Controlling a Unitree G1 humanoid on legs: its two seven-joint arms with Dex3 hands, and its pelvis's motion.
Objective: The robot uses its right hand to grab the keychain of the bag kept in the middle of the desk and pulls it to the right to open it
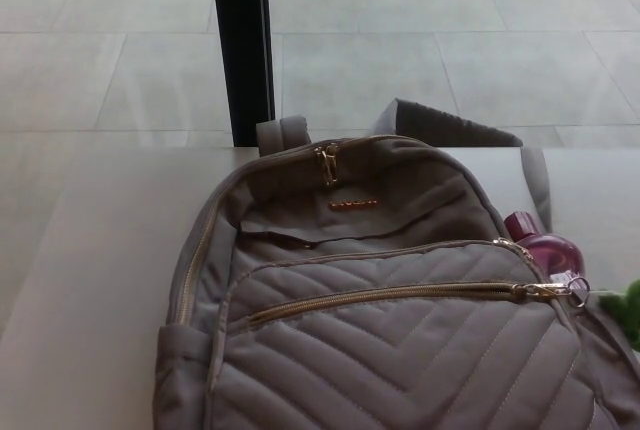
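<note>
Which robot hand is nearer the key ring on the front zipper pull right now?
Neither can be called: no robot hand shows in the head view. The key ring hangs at the zipper's right end on the backpack, beside the pink bottle.

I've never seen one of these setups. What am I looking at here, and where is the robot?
This single picture comes from a camera on a humanoid robot's head, looking down at its desk. Neither of its black hands shows at this moment, so nothing is held. On the desk lies a grey quilted backpack. Its front zipper has its pull at the right end, where a keychain ring hangs. A pink bottle sits beside the bag's right side, and something green peeks in at the right edge. A black post stands behind.
</note>
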